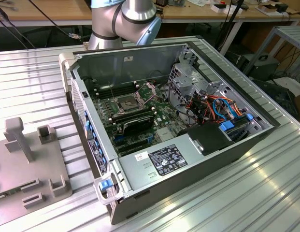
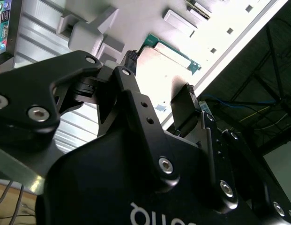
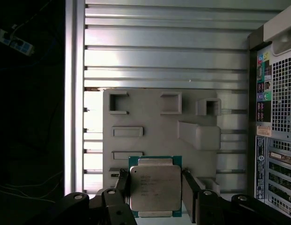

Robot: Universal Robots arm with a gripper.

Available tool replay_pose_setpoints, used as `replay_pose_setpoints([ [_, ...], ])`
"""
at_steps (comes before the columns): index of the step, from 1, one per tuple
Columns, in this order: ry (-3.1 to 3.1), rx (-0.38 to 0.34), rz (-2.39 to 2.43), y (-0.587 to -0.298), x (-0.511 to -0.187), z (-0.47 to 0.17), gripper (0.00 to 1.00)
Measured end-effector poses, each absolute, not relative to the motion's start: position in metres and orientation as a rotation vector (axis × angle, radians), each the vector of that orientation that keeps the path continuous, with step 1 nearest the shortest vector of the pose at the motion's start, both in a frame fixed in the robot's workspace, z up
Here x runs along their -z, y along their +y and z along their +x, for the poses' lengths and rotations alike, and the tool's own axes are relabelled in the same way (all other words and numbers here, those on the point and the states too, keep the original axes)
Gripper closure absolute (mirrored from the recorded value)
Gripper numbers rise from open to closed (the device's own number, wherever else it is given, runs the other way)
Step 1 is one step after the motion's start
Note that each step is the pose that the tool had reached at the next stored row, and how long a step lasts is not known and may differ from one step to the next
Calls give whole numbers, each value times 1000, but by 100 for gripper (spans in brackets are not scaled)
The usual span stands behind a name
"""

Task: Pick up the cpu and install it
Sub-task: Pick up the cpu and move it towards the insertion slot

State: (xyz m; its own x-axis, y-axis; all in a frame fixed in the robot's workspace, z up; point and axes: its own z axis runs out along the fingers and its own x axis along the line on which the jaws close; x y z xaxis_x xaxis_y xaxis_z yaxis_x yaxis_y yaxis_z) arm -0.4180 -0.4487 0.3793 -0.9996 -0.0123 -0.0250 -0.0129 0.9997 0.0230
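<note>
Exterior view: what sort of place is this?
Probably a robotics lab or workshop: a robot arm behind an opened computer case on a ribbed metal table, cluttered workbenches beyond.

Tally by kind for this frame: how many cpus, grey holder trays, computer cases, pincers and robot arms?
cpu: 1
grey holder tray: 1
computer case: 1
pincer: 1
robot arm: 1
Total: 5
</note>
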Motion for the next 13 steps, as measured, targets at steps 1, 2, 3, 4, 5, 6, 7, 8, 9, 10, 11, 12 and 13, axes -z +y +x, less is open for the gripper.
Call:
replay_pose_setpoints([
  [1, 3116, -36, -20, -449, -379, -418, 45],
  [2, 3116, -36, -20, -449, -379, -418, 45],
  [3, 3116, -36, -19, -449, -379, -418, 45],
  [4, 3116, -36, -20, -449, -379, -418, 45],
  [5, 3116, -36, -20, -449, -379, -417, 45],
  [6, 3116, -36, -20, -449, -379, -417, 45],
  [7, 3116, -36, -20, -449, -379, -417, 45],
  [8, 3116, -36, -20, -449, -379, -417, 45],
  [9, 3116, -36, -20, -449, -379, -417, 45],
  [10, 3116, -36, -20, -449, -379, -417, 45],
  [11, 3116, -36, -20, -449, -379, -417, 45],
  [12, 3116, -36, -20, -449, -379, -417, 45],
  [13, 3116, -36, -20, -449, -379, -417, 45],
])
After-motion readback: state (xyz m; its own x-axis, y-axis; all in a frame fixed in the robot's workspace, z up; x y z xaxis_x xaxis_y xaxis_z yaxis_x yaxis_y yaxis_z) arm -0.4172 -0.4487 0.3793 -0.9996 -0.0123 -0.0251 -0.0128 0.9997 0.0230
